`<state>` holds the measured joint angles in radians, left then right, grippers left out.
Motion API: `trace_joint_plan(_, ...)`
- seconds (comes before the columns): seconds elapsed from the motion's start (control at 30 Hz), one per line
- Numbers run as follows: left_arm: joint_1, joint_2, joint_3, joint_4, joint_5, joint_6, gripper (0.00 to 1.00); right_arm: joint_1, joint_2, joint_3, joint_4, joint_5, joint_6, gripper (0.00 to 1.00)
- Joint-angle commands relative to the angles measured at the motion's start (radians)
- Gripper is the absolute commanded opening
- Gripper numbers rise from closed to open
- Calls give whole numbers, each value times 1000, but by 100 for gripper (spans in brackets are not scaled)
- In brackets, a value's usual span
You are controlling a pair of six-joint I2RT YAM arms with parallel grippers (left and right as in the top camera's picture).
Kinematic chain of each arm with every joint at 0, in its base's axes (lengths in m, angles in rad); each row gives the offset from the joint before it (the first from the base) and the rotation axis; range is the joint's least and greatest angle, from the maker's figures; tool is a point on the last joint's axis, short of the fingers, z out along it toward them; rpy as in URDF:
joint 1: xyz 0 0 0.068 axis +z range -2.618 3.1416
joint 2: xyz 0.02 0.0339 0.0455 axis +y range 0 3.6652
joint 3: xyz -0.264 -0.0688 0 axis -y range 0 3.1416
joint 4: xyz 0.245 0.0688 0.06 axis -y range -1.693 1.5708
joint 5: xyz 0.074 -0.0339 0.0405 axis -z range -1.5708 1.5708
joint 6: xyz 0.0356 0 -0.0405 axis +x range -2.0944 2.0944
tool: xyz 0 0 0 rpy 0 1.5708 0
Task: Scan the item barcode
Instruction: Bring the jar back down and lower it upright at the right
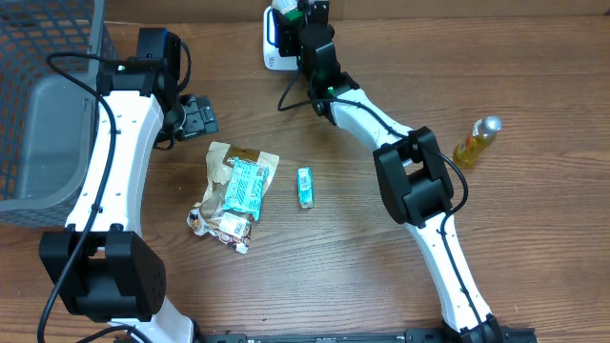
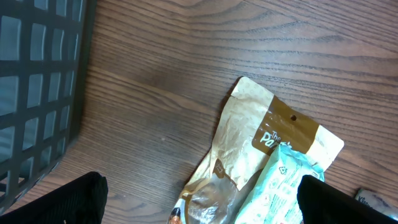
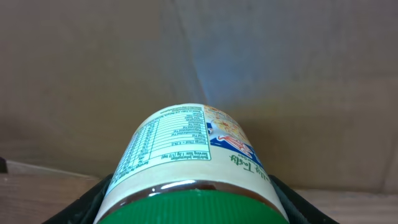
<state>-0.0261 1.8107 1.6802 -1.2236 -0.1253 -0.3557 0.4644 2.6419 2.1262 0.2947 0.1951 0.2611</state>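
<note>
**Inspector:** What is being recorded on the left side?

**Examiner:** A plastic basket is being noted to the left of the left gripper. Its fingers are being held spread wide with nothing between them. A brown pouch is being viewed directly beneath it.

**Inspector:** And the right?

**Examiner:** A green-lidded jar is being clamped in the right gripper. A white device is being observed just beside that hand, and a teal packet well apart from it.
</note>
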Motion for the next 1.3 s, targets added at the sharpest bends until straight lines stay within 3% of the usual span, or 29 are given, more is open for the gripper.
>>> trace_joint_plan(0.0, -7, 1, 16, 1, -13, 12, 100, -9, -101, 21, -52, 14, -5, 4)
trace_joint_plan(0.17, -7, 1, 16, 1, -13, 12, 99, -11, -289, 21, -290, 14, -4, 4)
trace_joint_plan(0.3, -7, 1, 16, 1, -13, 12, 100, -14, -473, 21, -728, 14, 5, 4)
trace_joint_plan(0.4, -7, 1, 16, 1, -13, 12, 100, -23, -557, 21, -1018, 13, 87, 4)
trace_joint_plan(0.67, -7, 1, 16, 1, -13, 12, 99, -74, -575, 16, -1648, -16, 185, 4)
trace_joint_plan(0.87, -7, 1, 16, 1, -13, 12, 99, -129, -570, -79, -1780, -112, 185, 5)
trace_joint_plan(1.17, -7, 1, 16, 1, -13, 12, 100, -158, -570, -286, -1724, -153, 185, 8)
trace_joint_plan(1.27, -7, 1, 16, 1, -13, 12, 100, -158, -570, -347, -1687, -153, 185, 16)
